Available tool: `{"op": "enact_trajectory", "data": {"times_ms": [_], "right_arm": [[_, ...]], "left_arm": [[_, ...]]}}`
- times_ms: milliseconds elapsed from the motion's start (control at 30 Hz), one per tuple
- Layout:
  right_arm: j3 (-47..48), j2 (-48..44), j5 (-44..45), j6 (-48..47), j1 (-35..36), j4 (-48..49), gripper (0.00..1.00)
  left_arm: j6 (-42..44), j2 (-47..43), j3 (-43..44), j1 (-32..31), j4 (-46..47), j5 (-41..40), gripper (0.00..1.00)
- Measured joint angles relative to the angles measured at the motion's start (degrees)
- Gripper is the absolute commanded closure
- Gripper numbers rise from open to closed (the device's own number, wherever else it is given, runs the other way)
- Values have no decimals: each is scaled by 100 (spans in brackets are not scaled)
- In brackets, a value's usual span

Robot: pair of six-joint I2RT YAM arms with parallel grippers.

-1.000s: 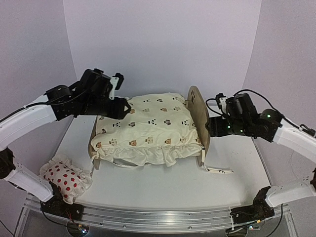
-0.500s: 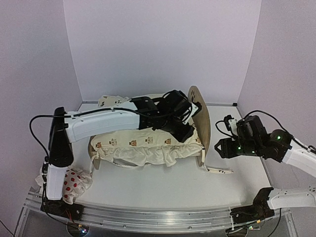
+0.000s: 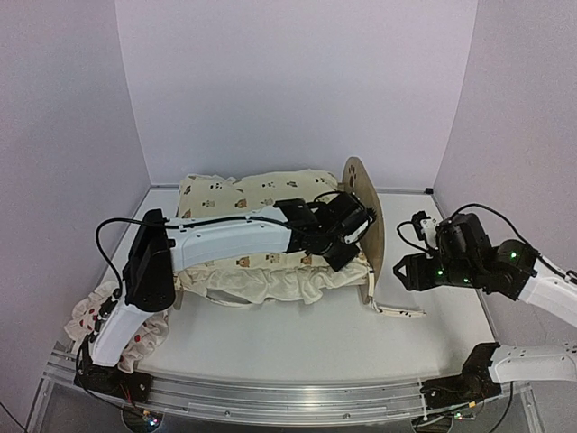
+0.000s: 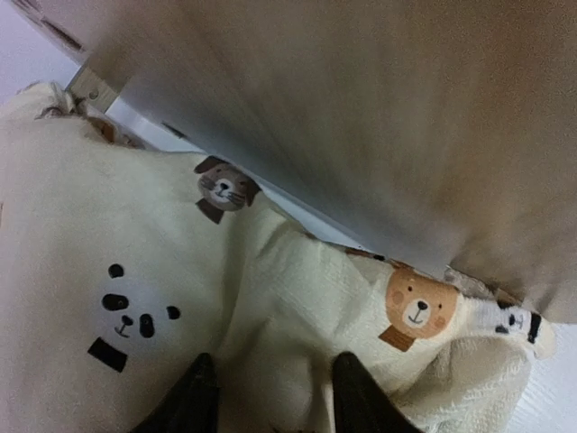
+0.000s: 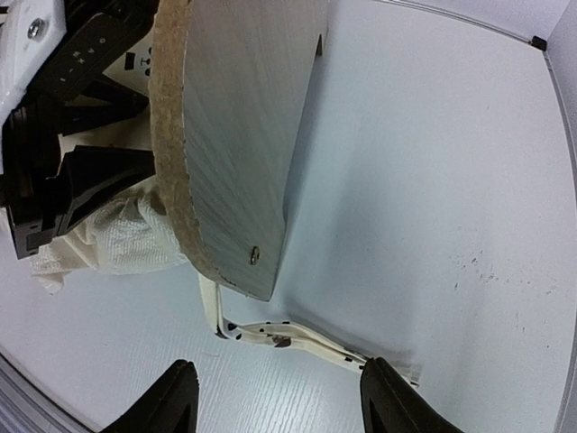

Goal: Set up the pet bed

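Left end effector [image 4: 270, 379] half-open, closing around cushion [image 4: 135, 234] fold; right end effector [image 5: 279, 383] wide, empty.

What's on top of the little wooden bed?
A cream animal-print cushion lies on the pet bed, with the left gripper right over it. The bed's base is hidden under the cushion.
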Motion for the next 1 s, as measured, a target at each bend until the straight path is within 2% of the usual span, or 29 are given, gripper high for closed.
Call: {"op": "enact_trajectory", "data": {"times_ms": [67, 100, 167, 333, 567, 767, 1000], "right_arm": [[-10, 0, -14, 0, 0, -2, 37], [-12, 0, -29, 0, 0, -2, 37], [-12, 0, -90, -2, 0, 0, 38], [-58, 46, -495, -67, 0, 3, 46], [-185, 403, -1528, -156, 1, 324, 59], [-191, 776, -2198, -156, 1, 808, 61], [-59, 1341, -2397, -151, 0, 1171, 62]], "left_arm": [[47, 36, 2, -6, 3, -129, 89], [56, 53, 2, -4, 1, -193, 95], [62, 94, 2, -1, 5, -315, 100], [6, 113, 0, -4, 26, -416, 100], [-193, -230, -387, -4, 244, -318, 100], [-441, -855, -718, 0, 316, -276, 100], [-674, -1544, -1087, 42, 403, -424, 100]]}}
